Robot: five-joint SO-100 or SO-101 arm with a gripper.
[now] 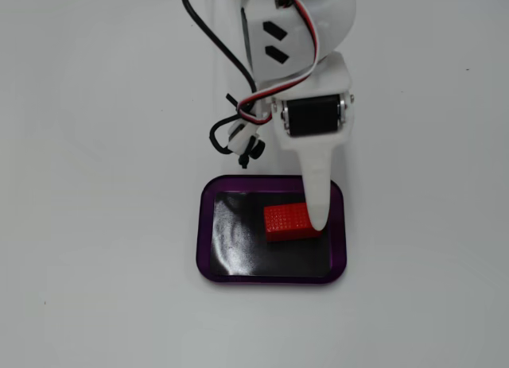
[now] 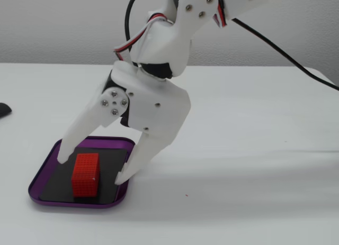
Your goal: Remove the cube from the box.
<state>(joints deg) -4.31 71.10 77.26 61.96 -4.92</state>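
The red cube (image 1: pixel 286 222) lies flat on the black floor of the purple-rimmed box (image 1: pixel 203 249), right of the floor's middle. My white gripper (image 1: pixel 316 207) comes down from the top of this fixed view, and one fingertip (image 1: pixel 318 223) sits at the cube's right end. In the other fixed view the gripper (image 2: pixel 91 168) is open low over the box (image 2: pixel 79 203). One fingertip (image 2: pixel 63 157) is by the left rim and the other (image 2: pixel 121 178) by the right rim. The cube (image 2: pixel 86 174) shows between them, and neither presses on it.
The box rests on a plain white table. Black and red-white cables (image 1: pixel 227 58) hang beside the arm above the box. A small dark object (image 2: pixel 3 109) lies at the far left table edge in a fixed view.
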